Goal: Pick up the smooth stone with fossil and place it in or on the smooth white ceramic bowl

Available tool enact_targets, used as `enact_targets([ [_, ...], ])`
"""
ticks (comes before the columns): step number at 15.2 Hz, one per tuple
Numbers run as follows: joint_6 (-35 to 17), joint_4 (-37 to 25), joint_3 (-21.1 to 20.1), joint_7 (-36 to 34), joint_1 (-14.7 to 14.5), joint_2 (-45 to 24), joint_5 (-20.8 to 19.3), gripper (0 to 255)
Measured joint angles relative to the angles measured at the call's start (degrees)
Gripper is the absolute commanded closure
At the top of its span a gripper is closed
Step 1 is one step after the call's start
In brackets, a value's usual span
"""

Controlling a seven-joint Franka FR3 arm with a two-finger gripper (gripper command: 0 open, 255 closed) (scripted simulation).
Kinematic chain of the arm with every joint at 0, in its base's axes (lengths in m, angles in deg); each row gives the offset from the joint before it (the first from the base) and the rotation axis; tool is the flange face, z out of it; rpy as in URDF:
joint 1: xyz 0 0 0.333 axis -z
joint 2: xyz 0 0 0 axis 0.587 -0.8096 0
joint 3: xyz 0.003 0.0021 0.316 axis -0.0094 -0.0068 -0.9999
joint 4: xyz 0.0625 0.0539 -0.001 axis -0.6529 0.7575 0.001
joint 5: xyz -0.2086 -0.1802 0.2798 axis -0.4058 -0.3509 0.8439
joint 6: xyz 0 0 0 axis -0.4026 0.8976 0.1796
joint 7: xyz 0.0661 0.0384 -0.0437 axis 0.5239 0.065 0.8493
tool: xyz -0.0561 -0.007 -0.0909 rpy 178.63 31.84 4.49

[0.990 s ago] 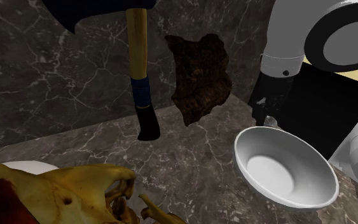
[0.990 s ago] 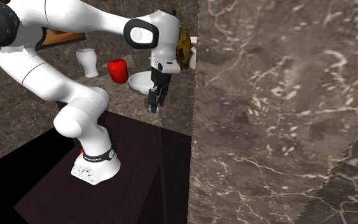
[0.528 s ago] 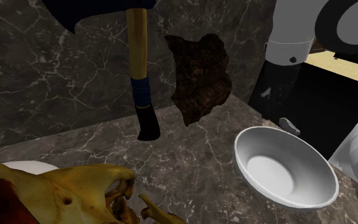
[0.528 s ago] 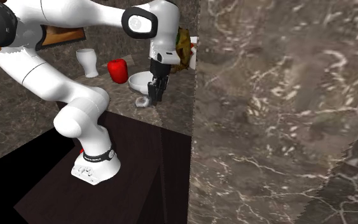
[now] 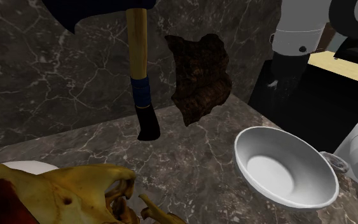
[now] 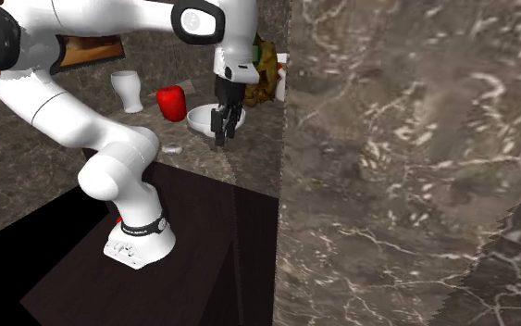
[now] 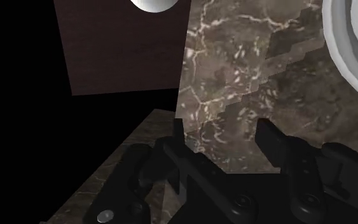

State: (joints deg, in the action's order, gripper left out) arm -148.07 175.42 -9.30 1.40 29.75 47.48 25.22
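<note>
Tool [image 6: 221, 138] points down near white bowl [image 5: 255, 151], its fingers spread with nothing between.

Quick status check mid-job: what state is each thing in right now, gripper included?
gripper: open, holding nothing
stone: loose beside the bowl, outside it, not gripped
white bowl: upright, empty
axe: standing on its handle end, head up
white cup: upright
</note>
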Motion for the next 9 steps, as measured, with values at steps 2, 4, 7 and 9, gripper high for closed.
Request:
enact_targets([
  [2,0.8,3.0,0.3,0.3,-1.5,4.8,1.4,0],
  [4,2.1,6.1,0.7,0.6,-3.3,10.4,3.0,0],
  [7,5.5,10.4,1.2,0.4,-6.3,20.1,5.3,0],
  [9,8.0,13.4,1.5,0.2,-8.3,26.8,6.8,0],
])
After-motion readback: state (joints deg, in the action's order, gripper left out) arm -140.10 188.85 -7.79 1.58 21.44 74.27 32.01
